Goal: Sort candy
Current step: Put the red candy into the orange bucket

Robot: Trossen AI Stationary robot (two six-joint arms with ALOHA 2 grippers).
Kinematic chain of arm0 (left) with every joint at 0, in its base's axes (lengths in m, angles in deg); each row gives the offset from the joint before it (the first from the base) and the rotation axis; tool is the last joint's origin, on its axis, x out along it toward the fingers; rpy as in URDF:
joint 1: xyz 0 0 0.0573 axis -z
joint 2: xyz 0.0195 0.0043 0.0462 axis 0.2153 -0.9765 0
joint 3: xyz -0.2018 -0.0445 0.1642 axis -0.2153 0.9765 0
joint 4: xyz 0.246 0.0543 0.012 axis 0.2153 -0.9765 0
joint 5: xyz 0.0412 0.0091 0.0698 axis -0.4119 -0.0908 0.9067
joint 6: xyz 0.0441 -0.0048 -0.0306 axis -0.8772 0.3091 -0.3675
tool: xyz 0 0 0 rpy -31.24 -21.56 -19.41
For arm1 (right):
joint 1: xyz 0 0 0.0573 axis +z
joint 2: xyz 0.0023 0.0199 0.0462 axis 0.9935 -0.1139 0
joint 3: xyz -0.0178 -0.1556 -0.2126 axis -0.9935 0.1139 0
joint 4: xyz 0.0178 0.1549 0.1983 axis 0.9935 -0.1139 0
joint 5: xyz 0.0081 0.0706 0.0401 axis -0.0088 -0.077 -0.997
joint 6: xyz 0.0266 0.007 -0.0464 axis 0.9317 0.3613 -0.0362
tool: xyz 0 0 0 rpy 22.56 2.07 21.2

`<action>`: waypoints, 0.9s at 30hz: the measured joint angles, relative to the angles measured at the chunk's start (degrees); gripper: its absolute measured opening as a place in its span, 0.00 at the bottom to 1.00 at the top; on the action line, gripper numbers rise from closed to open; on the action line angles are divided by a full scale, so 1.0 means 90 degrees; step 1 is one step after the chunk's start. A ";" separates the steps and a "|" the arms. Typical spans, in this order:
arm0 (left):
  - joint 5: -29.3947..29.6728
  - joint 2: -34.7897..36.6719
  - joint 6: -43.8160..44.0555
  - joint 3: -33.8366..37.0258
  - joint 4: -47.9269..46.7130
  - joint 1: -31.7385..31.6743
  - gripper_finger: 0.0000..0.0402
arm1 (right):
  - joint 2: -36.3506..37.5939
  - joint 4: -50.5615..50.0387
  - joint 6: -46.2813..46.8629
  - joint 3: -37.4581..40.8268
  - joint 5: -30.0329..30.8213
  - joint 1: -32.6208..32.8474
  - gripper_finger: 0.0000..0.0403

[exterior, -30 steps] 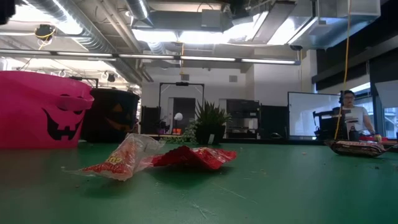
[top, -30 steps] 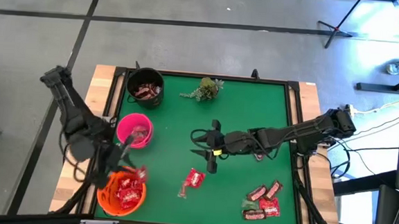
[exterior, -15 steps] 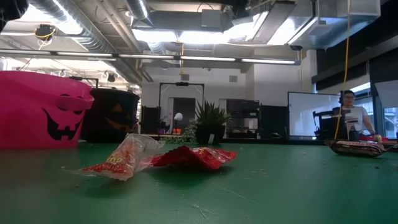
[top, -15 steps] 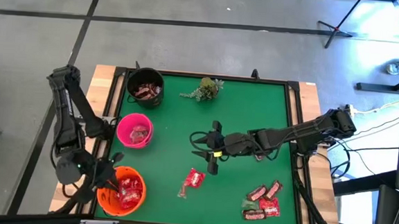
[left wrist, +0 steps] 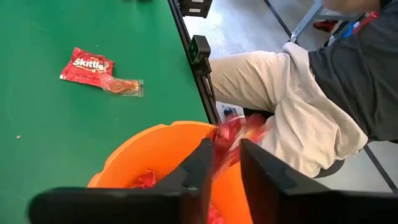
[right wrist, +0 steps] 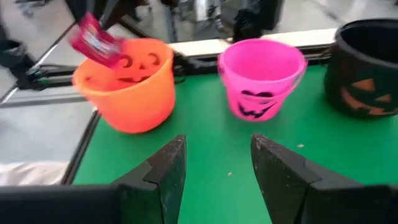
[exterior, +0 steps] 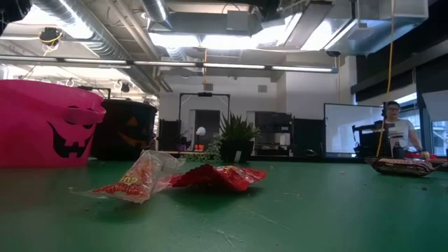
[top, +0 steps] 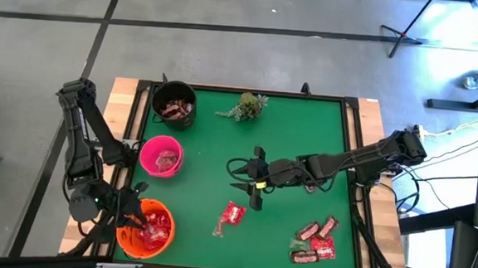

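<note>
Table [top: 305, 138], green and wide, fills the middle of the high view, with three buckets down its left edge: a black bucket [top: 174, 103] at the upper left, a pink bucket [top: 162, 157] below it, and an orange bucket [top: 147, 228] at the lower left, already holding red packets. The left arm hangs over that orange bucket, and the left gripper [left wrist: 222, 163] has a red candy packet [left wrist: 231, 134] between its fingers right above the rim. The packet is blurred, and the fingers look to be parting, so I cannot tell whether it is gripped or just let go. My guess is this is the drop step: red sweets going into the orange bucket.

The right arm reaches in from the right of the frame, and the right gripper [top: 251, 176] hovers at mid-table with its jaws apart and nothing between them.

Left to sort: a cluster of candy [top: 315, 241] at the lower right, red packets and darker bars together, and a loose red packet [top: 233, 213] with a clear wrapper [top: 220, 228] beside it at lower centre, just below the right gripper. A green sprig [top: 246, 105] sits at the top.

Next, I'd expect the left jaws to clear the packet, then a reach for that loose red packet.
</note>
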 joint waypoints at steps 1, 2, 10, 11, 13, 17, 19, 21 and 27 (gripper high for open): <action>-0.0001 0.0000 0.0014 0.0000 -0.0007 0.0000 0.20 | 0.0000 -0.0033 -0.0002 -0.0002 -0.0102 0.0045 0.44; 0.0001 0.0000 0.0019 0.0000 -0.0014 0.0000 0.23 | 0.0000 -0.0078 -0.0008 -0.0001 -0.0180 0.0074 0.44; 0.0466 0.0002 -0.0032 0.0007 -0.0075 -0.0049 0.43 | -0.0265 -0.0890 -0.0048 0.0000 -0.0020 0.0545 0.44; 0.0710 0.0003 -0.0075 0.0007 -0.0074 -0.0074 0.44 | -0.0401 -0.0947 -0.0048 0.0002 0.0017 0.0593 0.44; 0.1193 0.0005 -0.0377 0.0007 -0.0070 -0.0112 0.45 | -0.0699 -0.0942 -0.0038 0.0012 0.0021 0.0702 0.44; 0.1996 0.0002 -0.1057 0.0007 -0.0067 -0.0109 0.46 | -0.1350 -0.0700 0.0058 0.0012 -0.0042 0.0820 0.44; 0.2373 0.0002 -0.1181 0.0007 -0.0034 -0.0118 0.46 | -0.1626 -0.0722 0.0306 0.0012 -0.0126 0.0859 0.44; 0.2731 0.0002 -0.1190 0.0010 0.0010 -0.0131 0.46 | -0.1897 -0.0729 0.0480 0.0012 -0.0162 0.0852 0.44; 0.3315 -0.0010 -0.1220 0.0010 0.0039 -0.0261 0.46 | -0.2384 -0.0326 0.0523 0.0015 -0.0611 0.0832 0.51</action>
